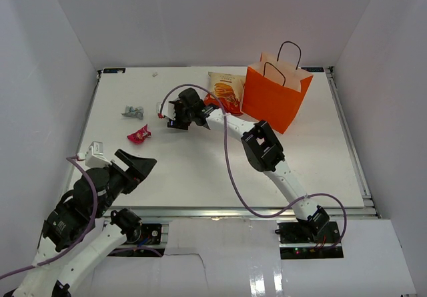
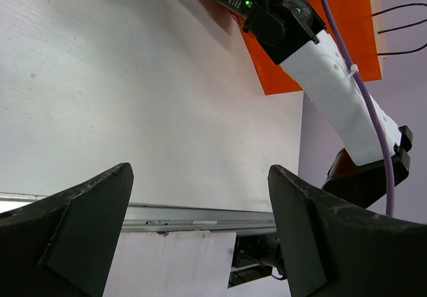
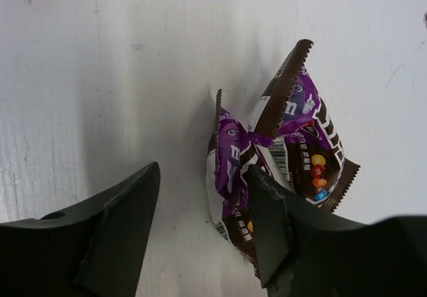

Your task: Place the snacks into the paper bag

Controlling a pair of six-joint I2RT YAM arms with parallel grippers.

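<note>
The orange paper bag (image 1: pixel 272 100) stands upright at the back right, with black handles; it also shows in the left wrist view (image 2: pixel 347 23). The orange-and-cream chip bag (image 1: pixel 225 88) lies flat just left of it. My right gripper (image 1: pixel 175 117) is low over the table middle. In the right wrist view it (image 3: pixel 202 170) is open over two crumpled dark purple candy packets (image 3: pixel 293 143). The right finger (image 3: pixel 267 223) overlaps the left packet. A red-pink packet (image 1: pixel 139 134) and a silver-grey packet (image 1: pixel 133 113) lie at the left. My left gripper (image 1: pixel 137 167) is open and empty near the front edge.
A small white scrap (image 1: pixel 155 75) lies at the back left. White walls close in the table on three sides. The right arm (image 2: pixel 333 77) stretches across the table middle. A metal rail (image 2: pixel 200 213) runs along the front edge.
</note>
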